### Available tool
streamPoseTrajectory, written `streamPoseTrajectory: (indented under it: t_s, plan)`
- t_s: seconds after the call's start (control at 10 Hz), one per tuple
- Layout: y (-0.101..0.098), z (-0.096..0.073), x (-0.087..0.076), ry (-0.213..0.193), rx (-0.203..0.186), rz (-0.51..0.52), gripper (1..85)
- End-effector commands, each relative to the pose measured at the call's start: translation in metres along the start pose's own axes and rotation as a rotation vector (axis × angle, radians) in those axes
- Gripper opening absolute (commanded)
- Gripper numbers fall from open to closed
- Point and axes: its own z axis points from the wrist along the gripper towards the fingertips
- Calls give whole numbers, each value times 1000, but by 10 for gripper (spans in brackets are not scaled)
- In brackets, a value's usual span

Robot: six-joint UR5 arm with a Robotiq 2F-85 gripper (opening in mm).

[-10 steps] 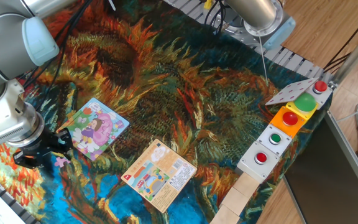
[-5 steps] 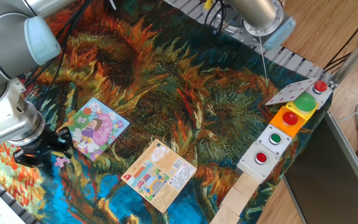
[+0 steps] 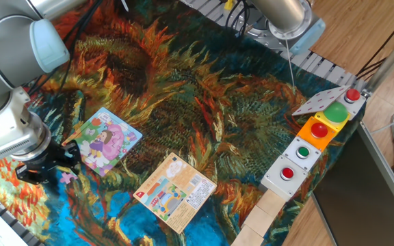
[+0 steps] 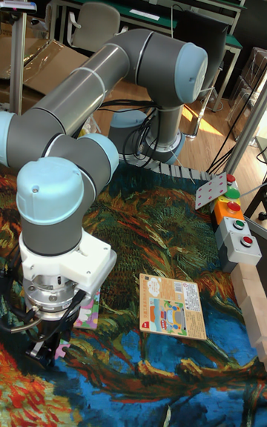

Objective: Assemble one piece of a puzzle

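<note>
Gripper (image 3: pixel 46 172) is being held low over the cloth at the near left corner of the table, just beside the puzzle (image 3: pixel 104 140), with its dark fingers pointing down at the piece (image 3: pixel 68 175). Piece is being seen as a small pink-lilac shape lying on the painted cloth (image 3: pixel 204 102), touching or nearly touching the fingertips on their right side; in the tall fixed view it (image 4: pixel 61 351) is showing just beside the gripper (image 4: pixel 46 349). The fingers are spread partly open, not pressed together or pinching the piece. Puzzle is lying flat and tilted, with 1 pale patch at its lower left edge, probably the slot being targeted; the low pose is judged to suit a pick from the cloth ahead of a short carry. Printed card (image 3: pixel 176 190) is resting well apart to the right, clear of that path. Button box (image 3: pixel 306 150) is sitting at the far right edge.
</note>
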Motion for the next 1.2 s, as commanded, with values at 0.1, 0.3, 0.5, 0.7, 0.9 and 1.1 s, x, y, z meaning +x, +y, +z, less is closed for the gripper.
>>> streamPoseTrajectory:
  t_s: [0.1,0.3,0.5,0.7,0.9,1.1]
  plan:
    - [0,-1,-3,-12,2,9,507]
    - [0,-1,-3,-10,3,9,507]
    - [1,-1,-3,-12,2,9,507]
    - [1,-1,-2,-10,3,7,507]
    - [1,-1,-1,-10,1,7,507]
    - [2,0,1,-7,4,4,510]
